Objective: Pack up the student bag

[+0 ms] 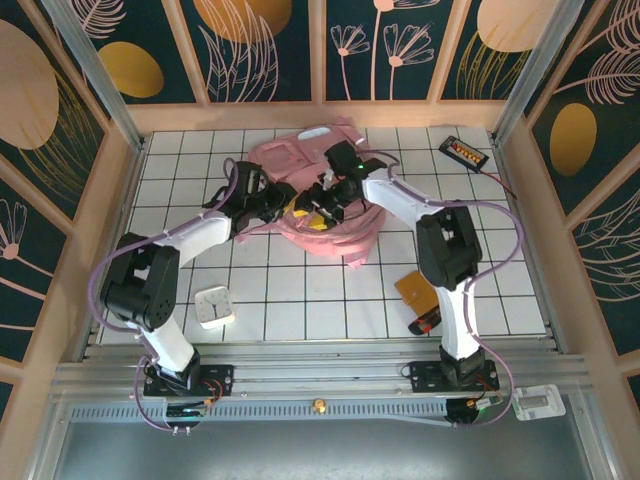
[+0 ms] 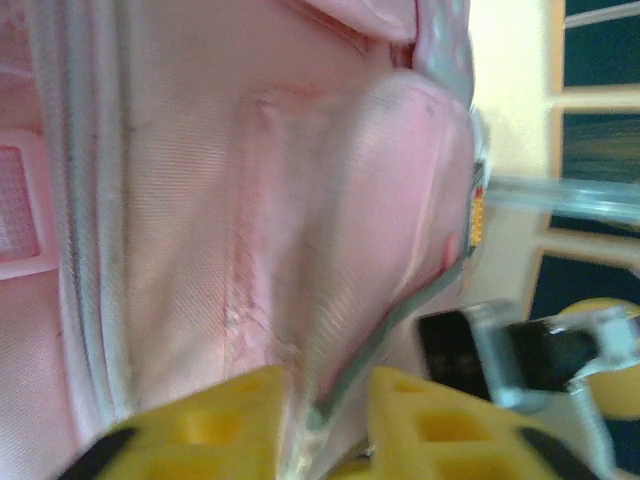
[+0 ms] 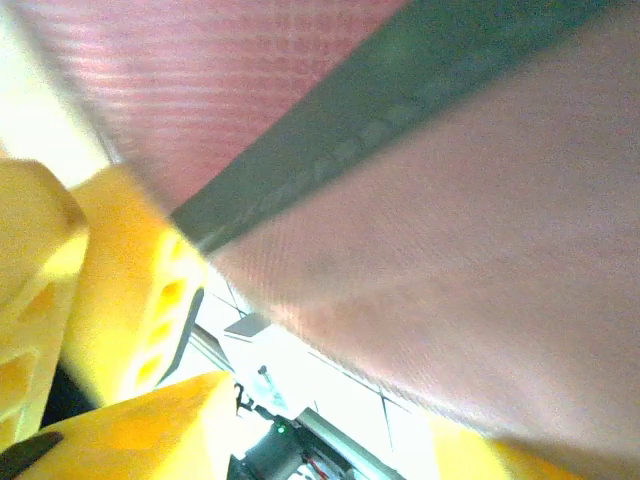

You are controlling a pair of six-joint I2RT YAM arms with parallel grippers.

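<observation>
**Student bag** (image 1: 288, 158): pink, slumped on the tabletop (image 1: 320, 300), toward 12 o'clock from centre.

**Left tool** (image 1: 282, 206): at the bag's 9 o'clock side. In the left wrist view its yellow fingers (image 2: 205, 425) stand narrow, opening by a fold of pink fabric with a grey zip edge.

**Right tool** (image 1: 322, 198): over the bag's middle. Its yellow fingers (image 3: 120, 270) lie against pink fabric and a dark strip; how far open, cannot tell.

**Also on the tabletop:** small white square item (image 1: 213, 305) at 7 o'clock; orange card (image 1: 414, 289) at 4 o'clock.
</observation>
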